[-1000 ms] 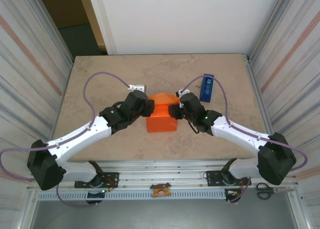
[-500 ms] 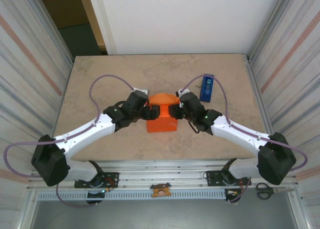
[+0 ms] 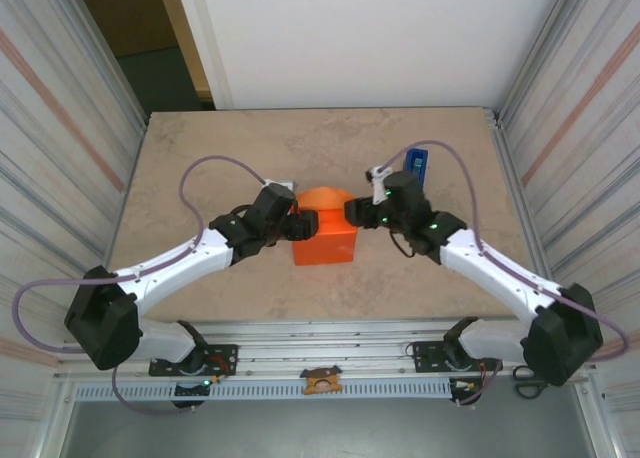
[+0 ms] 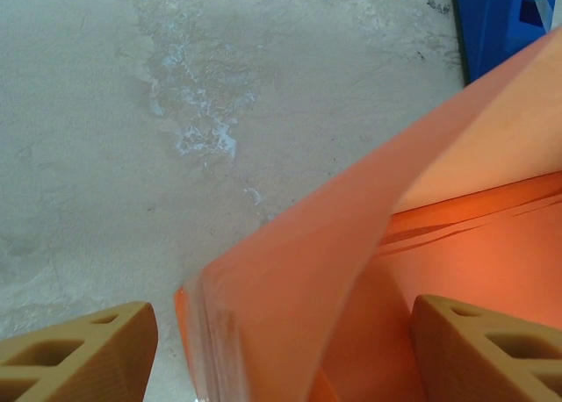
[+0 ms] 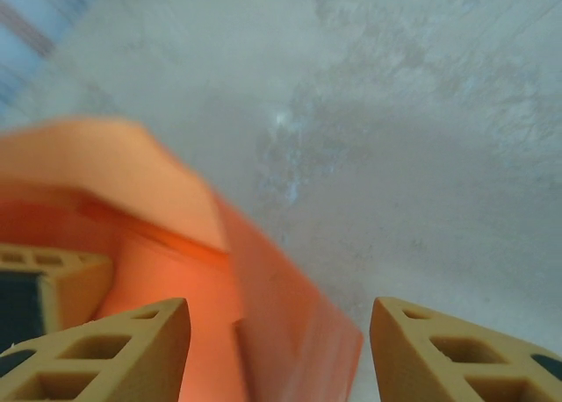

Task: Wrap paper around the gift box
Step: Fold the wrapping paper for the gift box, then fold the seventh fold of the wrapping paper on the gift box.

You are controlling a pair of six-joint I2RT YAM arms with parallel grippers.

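Now the left gripper (image 3: 305, 223) is brought closer against the gift box (image 3: 325, 248), sat mid-table, and the right gripper (image 3: 352, 211) is swung rearward, both sets of jaws held open astride the raised far flap of the paper (image 3: 325, 194), judged not yet folded.

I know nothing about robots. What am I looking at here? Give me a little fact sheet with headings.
Setting: two robot arms over a stone-patterned table
Centre: gift box, an orange block mid-table
Paper: paper, a lighter orange sheet, with a flap curving up at the box's far side
Left gripper: open at the box's left side, the paper flap between its fingers
Right gripper: open at the box's right side, straddling an orange edge
Also there: blue tape dispenser, partly hidden beyond the right arm
Off the table: scissors on the near frame
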